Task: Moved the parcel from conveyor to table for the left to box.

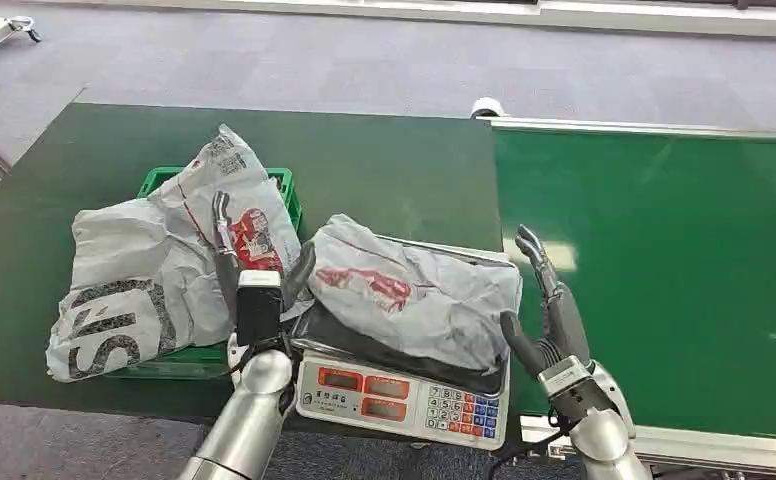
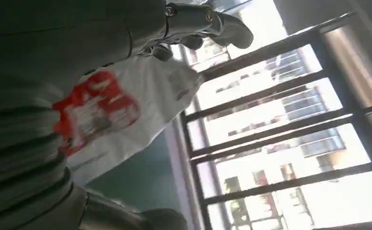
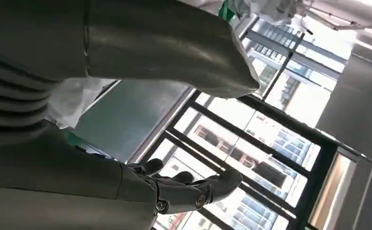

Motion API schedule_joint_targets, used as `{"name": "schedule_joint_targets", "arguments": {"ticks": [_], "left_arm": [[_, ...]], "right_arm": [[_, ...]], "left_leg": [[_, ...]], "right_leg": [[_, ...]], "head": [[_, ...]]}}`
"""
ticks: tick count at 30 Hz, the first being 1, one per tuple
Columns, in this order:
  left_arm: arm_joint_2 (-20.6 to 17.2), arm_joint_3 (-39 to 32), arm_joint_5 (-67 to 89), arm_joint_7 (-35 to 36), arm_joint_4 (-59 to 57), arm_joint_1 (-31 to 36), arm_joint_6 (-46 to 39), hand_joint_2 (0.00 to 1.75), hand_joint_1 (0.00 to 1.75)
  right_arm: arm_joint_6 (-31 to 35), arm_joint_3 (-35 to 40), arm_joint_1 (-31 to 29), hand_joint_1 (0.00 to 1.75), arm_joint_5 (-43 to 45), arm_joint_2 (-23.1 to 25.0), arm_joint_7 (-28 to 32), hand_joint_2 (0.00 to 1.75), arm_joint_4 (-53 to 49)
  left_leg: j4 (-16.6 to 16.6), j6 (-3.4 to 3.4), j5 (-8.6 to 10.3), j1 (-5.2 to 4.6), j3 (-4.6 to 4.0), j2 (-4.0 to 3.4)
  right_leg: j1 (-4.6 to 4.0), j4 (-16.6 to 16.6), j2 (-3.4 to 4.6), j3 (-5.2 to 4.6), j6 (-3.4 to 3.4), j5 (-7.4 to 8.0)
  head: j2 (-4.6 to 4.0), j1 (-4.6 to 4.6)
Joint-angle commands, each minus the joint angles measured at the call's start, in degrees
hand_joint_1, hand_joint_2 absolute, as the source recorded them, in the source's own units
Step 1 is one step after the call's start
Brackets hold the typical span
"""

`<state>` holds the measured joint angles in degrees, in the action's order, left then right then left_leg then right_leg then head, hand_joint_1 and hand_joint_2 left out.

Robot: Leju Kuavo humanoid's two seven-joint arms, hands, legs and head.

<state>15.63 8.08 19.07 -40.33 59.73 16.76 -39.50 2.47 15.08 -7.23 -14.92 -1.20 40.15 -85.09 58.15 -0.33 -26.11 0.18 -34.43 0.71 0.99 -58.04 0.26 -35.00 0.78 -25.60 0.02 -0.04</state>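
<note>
While a grey parcel [image 1: 419, 290] is rested on the scale [image 1: 404, 400], it is flanked by the left robot hand [image 1: 254, 290] and right robot hand [image 1: 549, 320], both empty, fingers spread, apparently for weighing.

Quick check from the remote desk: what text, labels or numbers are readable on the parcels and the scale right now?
Big dark letters on the left grey parcel: partly folded, cannot read for sure.
Red print on the parcel in the green basket: blurred.
Red print on the parcel on the scale: too small.
Scale displays and keypad: unreadable.
</note>
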Motion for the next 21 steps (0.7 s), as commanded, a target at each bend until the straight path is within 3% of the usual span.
{"name": "schedule_joint_targets", "arguments": {"ticks": [1,6,8,12,13,14,16,19,21], "left_arm": [[4.37,-12.19,3.65,0.33,20.11,-4.67,-0.50,1.75,0.00],[4.24,-11.26,-3.00,0.33,21.08,-5.29,-0.50,1.75,0.00],[1.68,-5.49,-6.64,0.33,16.81,-4.61,-0.50,1.75,0.00],[1.68,-5.49,-6.64,0.33,16.81,-4.61,-0.50,1.75,0.00],[-1.28,1.57,-12.34,0.33,10.31,-2.53,-0.50,1.75,0.00],[-2.91,5.46,-17.08,0.33,3.99,-0.43,6.59,1.75,0.00],[-3.61,9.00,-17.56,0.33,0.55,1.41,11.31,1.75,0.00],[-3.98,13.27,-17.09,0.33,-4.45,4.02,17.83,1.75,0.00],[-4.12,15.00,-16.37,0.33,-6.86,5.33,17.19,1.75,0.00]], "right_arm": [[1.41,-3.40,-0.83,0.00,4.28,0.27,-0.15,1.75,0.11],[7.59,-6.87,-0.24,0.00,7.92,0.99,-0.15,1.75,-1.14],[17.02,-9.34,-0.06,0.00,6.57,1.86,-0.15,1.75,-0.16],[17.02,-9.34,-0.06,0.00,6.57,1.86,-0.15,1.75,-0.16],[22.85,-11.22,-0.30,0.00,5.39,2.03,-0.15,1.75,1.18],[24.96,-12.37,-0.77,0.00,7.37,2.04,-0.15,1.75,4.07],[26.37,-13.29,-2.73,0.00,10.01,1.52,-0.15,1.75,8.74],[33.57,-12.62,-4.84,0.00,9.64,1.16,-0.15,1.75,13.30],[33.13,-14.90,-4.92,0.00,12.06,1.97,-0.15,1.75,13.89]], "left_leg": [[-0.02,-0.01,-0.08,0.02,0.15,-0.22],[-0.02,0.00,-0.04,0.01,0.10,-0.12],[-0.05,0.01,-0.02,0.00,0.12,0.01],[-0.06,0.02,-0.02,-0.02,0.17,0.02],[-0.03,0.02,-0.02,0.01,0.11,-0.02],[-0.10,0.03,-0.03,-0.01,0.23,-0.06],[-0.20,0.00,0.06,0.00,0.31,0.19],[-0.14,0.02,0.11,0.00,0.25,0.34],[-0.11,0.04,0.06,0.00,0.25,0.20]], "right_leg": [[-0.03,0.06,0.14,0.09,-0.05,0.00],[-0.03,0.06,0.05,0.07,-0.02,0.00],[-0.01,0.08,-0.09,0.13,-0.02,-0.02],[0.01,0.10,-0.09,0.20,-0.01,-0.02],[-0.02,0.09,-0.04,0.15,-0.01,0.00],[-0.01,0.16,-0.04,0.25,-0.03,0.00],[-0.02,0.25,-0.27,0.39,-0.04,0.00],[-0.01,0.26,-0.43,0.37,-0.02,0.02],[-0.02,0.25,-0.30,0.36,0.00,0.06]], "head": [[0.00,-0.04],[0.00,-0.04],[0.00,-0.04],[0.00,-0.04],[0.00,-0.02],[0.00,-0.04],[0.00,-0.02],[0.00,-0.04],[0.00,-0.02]]}}
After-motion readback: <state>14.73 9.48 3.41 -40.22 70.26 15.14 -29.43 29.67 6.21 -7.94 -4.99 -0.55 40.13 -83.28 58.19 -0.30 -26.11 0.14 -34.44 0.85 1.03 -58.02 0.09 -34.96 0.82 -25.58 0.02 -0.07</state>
